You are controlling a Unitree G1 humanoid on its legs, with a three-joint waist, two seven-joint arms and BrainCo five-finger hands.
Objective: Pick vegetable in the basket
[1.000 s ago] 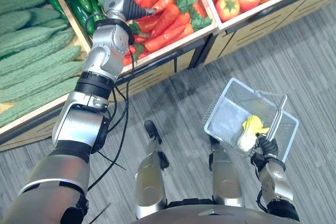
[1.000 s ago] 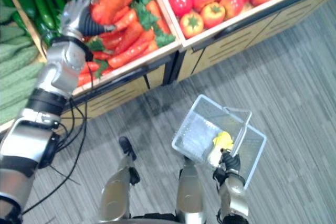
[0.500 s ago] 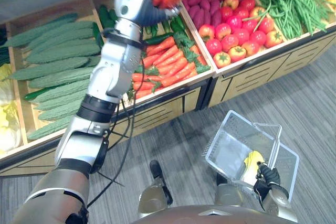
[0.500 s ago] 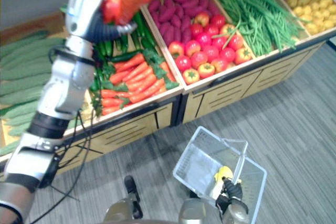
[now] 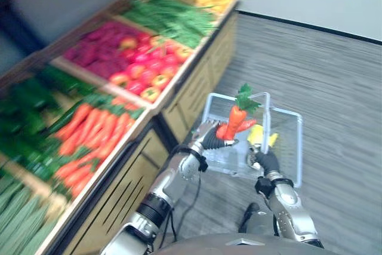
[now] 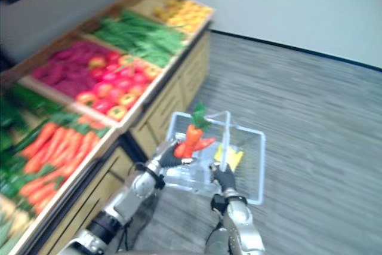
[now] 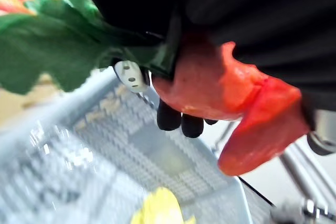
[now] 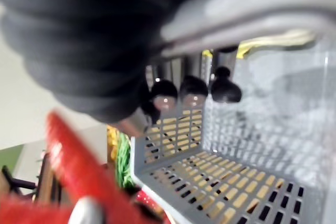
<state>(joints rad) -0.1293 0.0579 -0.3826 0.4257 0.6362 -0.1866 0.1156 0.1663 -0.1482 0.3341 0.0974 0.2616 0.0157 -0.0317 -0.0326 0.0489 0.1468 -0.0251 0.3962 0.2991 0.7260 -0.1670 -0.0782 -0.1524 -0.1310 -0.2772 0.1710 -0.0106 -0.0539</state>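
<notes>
The left hand [image 5: 209,139] is holding a carrot bunch [image 5: 234,122], fingers curled round it, just over the basket [image 5: 298,147] (something yellow, too blurred to name, is lying inside), whose handle [image 5: 267,117] the right hand [image 5: 267,160] is gripping. Probably the drop-in step: lowering, then uncurling, is coming next.

Carrots [image 5: 234,122] over basket [image 5: 298,154], produce shelf [image 5: 205,80] at left
</notes>
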